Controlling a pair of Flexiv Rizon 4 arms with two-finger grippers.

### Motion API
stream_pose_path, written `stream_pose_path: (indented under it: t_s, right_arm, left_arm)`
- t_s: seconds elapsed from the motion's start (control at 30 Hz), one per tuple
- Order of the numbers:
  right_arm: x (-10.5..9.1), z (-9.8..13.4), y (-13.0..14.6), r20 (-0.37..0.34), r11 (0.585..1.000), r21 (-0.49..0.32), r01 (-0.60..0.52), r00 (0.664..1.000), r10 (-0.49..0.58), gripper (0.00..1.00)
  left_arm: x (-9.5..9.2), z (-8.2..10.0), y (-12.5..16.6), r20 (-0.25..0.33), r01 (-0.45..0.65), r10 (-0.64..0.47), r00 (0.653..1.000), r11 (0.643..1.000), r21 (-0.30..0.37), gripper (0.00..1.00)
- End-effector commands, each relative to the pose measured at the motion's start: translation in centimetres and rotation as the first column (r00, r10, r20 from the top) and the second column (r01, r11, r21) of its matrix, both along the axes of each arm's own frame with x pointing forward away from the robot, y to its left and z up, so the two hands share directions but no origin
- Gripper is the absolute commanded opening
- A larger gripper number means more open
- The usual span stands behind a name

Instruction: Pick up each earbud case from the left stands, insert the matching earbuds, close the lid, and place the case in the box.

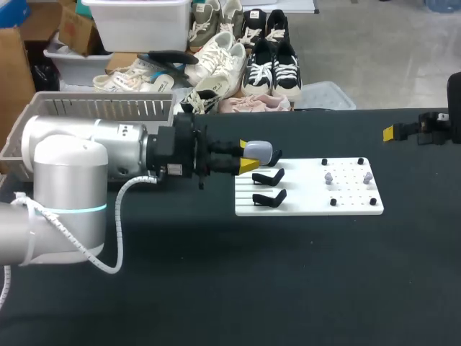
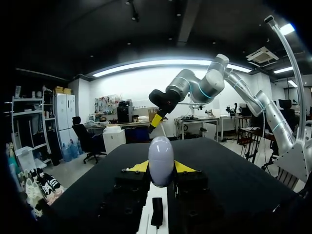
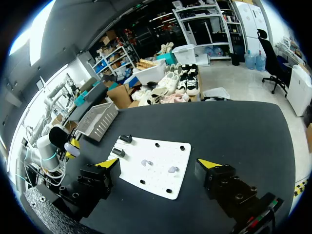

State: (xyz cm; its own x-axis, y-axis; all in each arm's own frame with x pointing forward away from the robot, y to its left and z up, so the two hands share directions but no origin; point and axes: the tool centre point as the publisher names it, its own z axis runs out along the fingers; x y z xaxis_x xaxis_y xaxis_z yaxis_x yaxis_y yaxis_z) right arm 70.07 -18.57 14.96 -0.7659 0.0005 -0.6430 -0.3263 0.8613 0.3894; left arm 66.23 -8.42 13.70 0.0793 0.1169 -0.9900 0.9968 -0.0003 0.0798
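My left gripper [image 1: 248, 158] is shut on a pale lavender earbud case [image 1: 260, 151], held just above the left end of the white board [image 1: 310, 203]. In the left wrist view the case [image 2: 161, 156] stands upright between the two yellow tips of the left gripper [image 2: 161, 168], over a black stand [image 2: 157, 212]. Three empty black stands [image 1: 268, 176] [image 1: 269, 197] sit on the board's left side. Two small pale earbuds [image 1: 328, 177] [image 1: 367, 176] rest among the black pegs on its right side. My right gripper [image 1: 392, 132] hangs open at the far right, well above the board [image 3: 161, 151] and earbuds [image 3: 146, 162].
A grey slatted basket [image 1: 101, 108] stands at the back left of the table, behind my left arm. The black tabletop runs wide in front of the board. My right arm [image 2: 195, 90] shows high ahead in the left wrist view.
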Motion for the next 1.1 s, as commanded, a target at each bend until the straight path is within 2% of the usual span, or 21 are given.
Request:
stream_pose_path:
  t_s: [0.03, 0.47, 0.7, 1.1]
  right_arm:
    - [0.1, 0.0, -0.1, -0.001, 1.000, 0.002, -0.004, 1.000, 0.004, 1.00]
    - [0.1, 0.0, -0.1, -0.001, 1.000, 0.002, -0.004, 1.000, 0.004, 1.00]
    - [0.1, 0.0, -0.1, -0.001, 1.000, 0.002, -0.004, 1.000, 0.004, 1.00]
    - [-0.3, 0.1, -0.1, 0.004, 1.000, 0.013, -0.009, 1.000, 0.009, 1.00]
  left_arm:
    - [-0.3, 0.0, -0.1, 0.006, -0.033, 0.033, 0.999, 0.999, -0.004, 0.00]
    - [-0.3, 0.0, -0.1, 0.006, -0.033, 0.033, 0.999, 0.999, -0.004, 0.00]
    - [-0.7, 0.1, -2.6, 0.001, 0.008, -0.008, 1.000, 0.998, -0.068, 0.00]
    - [-0.6, -1.2, -4.7, -0.019, 0.087, -0.089, 0.996, 0.992, -0.086, 0.00]
